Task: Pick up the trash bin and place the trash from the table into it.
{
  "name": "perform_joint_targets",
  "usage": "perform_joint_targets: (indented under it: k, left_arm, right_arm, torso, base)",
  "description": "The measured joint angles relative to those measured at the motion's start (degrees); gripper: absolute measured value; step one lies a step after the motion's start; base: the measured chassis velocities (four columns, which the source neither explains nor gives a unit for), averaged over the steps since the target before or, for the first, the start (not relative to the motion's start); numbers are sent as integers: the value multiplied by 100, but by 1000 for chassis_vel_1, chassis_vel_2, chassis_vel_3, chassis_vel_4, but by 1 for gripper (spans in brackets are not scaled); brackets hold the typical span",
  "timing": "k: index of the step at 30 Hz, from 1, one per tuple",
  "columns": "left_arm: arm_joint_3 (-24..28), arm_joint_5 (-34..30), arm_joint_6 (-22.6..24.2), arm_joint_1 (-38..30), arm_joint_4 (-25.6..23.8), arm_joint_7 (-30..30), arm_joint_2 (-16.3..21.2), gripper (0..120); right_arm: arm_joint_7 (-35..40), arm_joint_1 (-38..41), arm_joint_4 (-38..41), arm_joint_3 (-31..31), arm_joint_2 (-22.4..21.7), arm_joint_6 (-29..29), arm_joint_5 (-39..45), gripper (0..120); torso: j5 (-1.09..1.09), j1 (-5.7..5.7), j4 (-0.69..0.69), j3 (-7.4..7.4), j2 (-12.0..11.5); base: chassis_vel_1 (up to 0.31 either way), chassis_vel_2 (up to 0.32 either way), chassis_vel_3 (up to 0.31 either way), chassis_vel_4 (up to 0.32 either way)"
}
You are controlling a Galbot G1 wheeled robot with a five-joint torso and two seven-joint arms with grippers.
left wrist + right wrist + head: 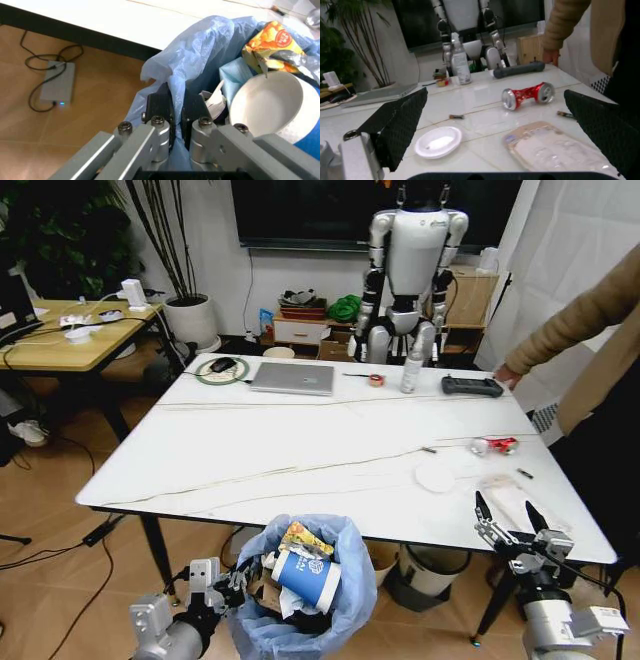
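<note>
1. Left tool [177,112] is below the near edge of the large glossy white tabletop [300,450], clamped shut on the rim of the small round dark trash bin w/ crinkly light-blue plastic bag [300,585]; bag film is pinched between its black fingers [161,108].
2. Bin is held off the floor, just in front of the tabletop's near edge, approx. centre-left.
3. Inside bin: blue paper cup w/ white interior [308,577], yellow snack wrapper [305,538], bits of torn brown cardboard [266,588] and crumpled paper.
4. Right tool [510,522] hovers at the near right corner of the tabletop, fingers spread wide, gripping nothing.
5. Directly under/ahead of right tool: clear plastic packet [552,148], lying flat near the tabletop edge.
6. White round lid [438,141] lies beside the packet, toward the tabletop's centre, apart from it.
7. Crushed red-silver can [527,95] lies on its side farther back, beyond the packet.
</note>
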Motion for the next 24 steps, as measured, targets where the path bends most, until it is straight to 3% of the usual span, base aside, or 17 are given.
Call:
perform_joint_targets:
  k: [7,16,19,22,24]
  left_arm:
    - [17,-67,34,-85,44,-31,10,0]
    - [19,-135,65,-130,50,-68,29,0]
    - [18,-135,66,-102,49,-73,29,0]
    - [-4,-132,69,-53,48,-78,25,0]
    - [-11,-132,69,-47,46,-78,23,0]
  right_arm:
    - [-47,40,-68,-98,10,104,-114,100]
    - [-98,126,-110,-105,-47,169,-341,100]
    - [453,142,172,-232,-200,-147,-566,100]
    - [1851,139,810,-655,-562,-1541,-356,100]
    - [1996,145,894,-700,-619,-1736,-263,100]
  torso:
    - [4,1,-2,0,-1]
    - [-3,0,-1,-1,0]
    - [-1,-1,-1,-1,0]
    - [1,0,0,0,0]
    - [0,0,0,0,0]
  base:
    - [-228,-246,244,232]
    - [2,-35,30,-11]
    - [67,58,-58,-39]
    - [0,0,0,0]
    - [0,0,0,0]
